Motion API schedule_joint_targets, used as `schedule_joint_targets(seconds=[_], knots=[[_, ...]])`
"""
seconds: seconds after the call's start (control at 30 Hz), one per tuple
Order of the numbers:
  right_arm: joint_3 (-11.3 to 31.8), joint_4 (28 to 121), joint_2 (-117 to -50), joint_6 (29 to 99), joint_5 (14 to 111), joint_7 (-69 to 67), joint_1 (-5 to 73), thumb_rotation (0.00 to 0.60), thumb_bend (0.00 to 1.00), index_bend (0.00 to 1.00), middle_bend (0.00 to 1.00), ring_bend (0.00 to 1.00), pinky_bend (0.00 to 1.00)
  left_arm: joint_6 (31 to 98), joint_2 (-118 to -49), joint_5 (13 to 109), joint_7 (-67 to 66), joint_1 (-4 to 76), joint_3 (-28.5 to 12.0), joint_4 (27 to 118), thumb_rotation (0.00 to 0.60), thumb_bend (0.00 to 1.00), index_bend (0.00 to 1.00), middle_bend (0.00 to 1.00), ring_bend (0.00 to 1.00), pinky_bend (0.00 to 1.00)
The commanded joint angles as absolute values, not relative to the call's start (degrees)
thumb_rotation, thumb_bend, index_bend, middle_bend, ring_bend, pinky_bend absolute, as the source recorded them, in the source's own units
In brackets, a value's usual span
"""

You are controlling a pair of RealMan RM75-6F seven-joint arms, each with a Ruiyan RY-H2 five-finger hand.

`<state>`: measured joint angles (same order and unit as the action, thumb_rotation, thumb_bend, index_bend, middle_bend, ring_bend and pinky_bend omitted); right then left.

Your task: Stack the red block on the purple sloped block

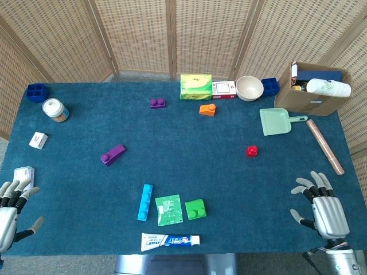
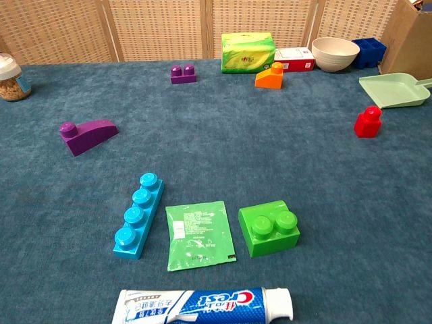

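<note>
Blue-carpeted table [image 1: 189,154] with scattered blocks, toothpaste [image 2: 202,306], possibly sachet [image 2: 199,234].

Left hand [image 1: 12,209], a grey-and-black five-finger unit with pale fingertips, sits at the lower left edge of the head view, partly cut off by the frame; fingers spread, thumb out to the side, nothing held; right hand [image 1: 321,206], same build with a silver back, sits at lower right, palm down, fingers splayed toward upper left, empty; neither hand appears in the chest view.
</note>
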<state>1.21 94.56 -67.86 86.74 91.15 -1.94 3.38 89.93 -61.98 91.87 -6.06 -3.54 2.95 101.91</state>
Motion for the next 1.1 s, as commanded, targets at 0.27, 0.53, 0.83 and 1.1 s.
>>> schedule_joint_targets(seconds=[0.27, 0.53, 0.83, 1.1], knots=[[1.1, 95.0, -67.7, 87.5, 91.8, -2.0, 3.1, 0.6, 0.2, 0.4, 0.26, 0.05, 0.05, 90.3, -61.7, 92.2, -5.6, -3.5, 3.0, 101.8, 0.6, 0.32, 0.23, 0.13, 0.01, 0.0], [0.8, 94.8, -68.1, 88.8, 92.0, -3.0, 2.2, 0.6, 0.2, 0.4, 0.26, 0.05, 0.05, 85.6, -60.4, 87.9, -5.0, -0.7, 0.9, 102.2, 0.6, 0.32, 0.24, 0.13, 0.01, 0.0], [1.3, 94.4, -67.9, 88.2, 90.9, -3.3, 2.3, 0.6, 0.2, 0.4, 0.26, 0.05, 0.05, 74.9, -59.1, 79.3, -8.8, 6.3, -3.1, 103.8, 0.6, 0.32, 0.24, 0.13, 0.01, 0.0], [1.7, 94.0, -68.2, 86.6, 89.2, -3.6, 2.8, 0.6, 0.2, 0.4, 0.26, 0.05, 0.05, 63.5, -59.3, 68.0, -12.0, 13.7, -6.4, 104.3, 0.6, 0.32, 0.24, 0.12, 0.01, 0.0]])
